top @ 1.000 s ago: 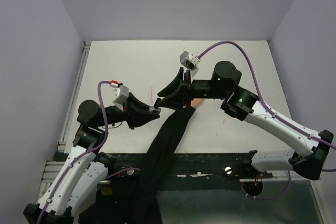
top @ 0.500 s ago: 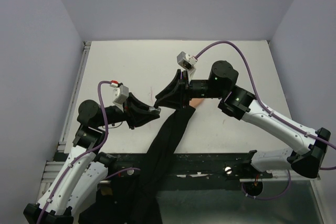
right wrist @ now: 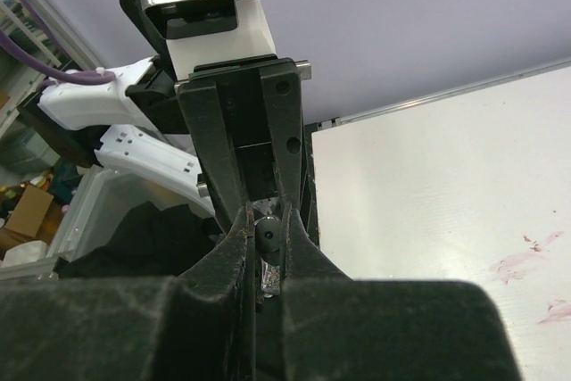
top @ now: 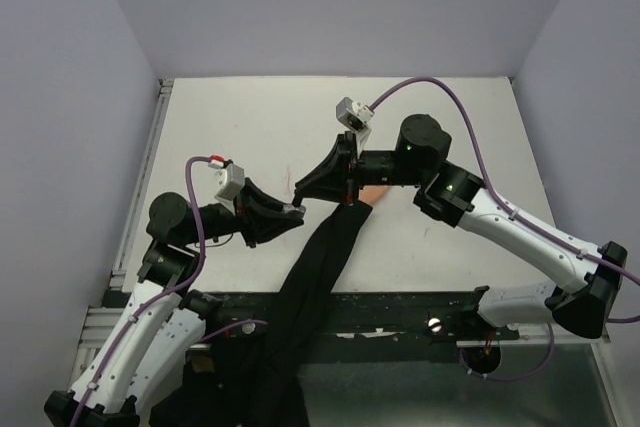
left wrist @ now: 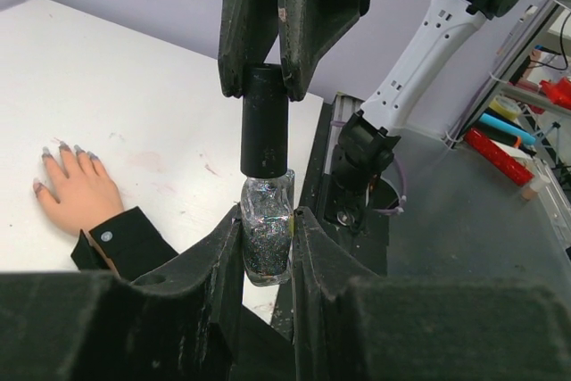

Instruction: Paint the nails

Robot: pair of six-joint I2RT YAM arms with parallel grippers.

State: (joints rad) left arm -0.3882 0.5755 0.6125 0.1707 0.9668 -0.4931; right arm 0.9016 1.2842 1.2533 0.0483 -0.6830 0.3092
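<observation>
My left gripper (left wrist: 268, 220) is shut on a small glass bottle (left wrist: 266, 243) of dark glitter polish, held upright above the table. Its black cap (left wrist: 265, 127) sticks up between the fingers of my right gripper (left wrist: 265, 82), whose jaws press on both sides of it. The right wrist view shows that same cap (right wrist: 267, 235) pinched at the right gripper (right wrist: 265, 225). The pale fake hand (left wrist: 82, 192) lies flat to the right with greyish-purple nails (left wrist: 62, 146) and a black sleeve (left wrist: 125, 240). From above, both grippers meet (top: 298, 202) just left of the hand (top: 376, 192).
The long black sleeve (top: 318, 277) runs from the hand over the table's near edge. Faint pink stains (right wrist: 522, 265) mark the white table (top: 240, 127). Purple walls close in the back and sides. A shelf with coloured tools (left wrist: 526, 131) lies beyond the table edge.
My right gripper has closed its jaws on the bottle's cap. The left arm and the bottle have stayed in place.
</observation>
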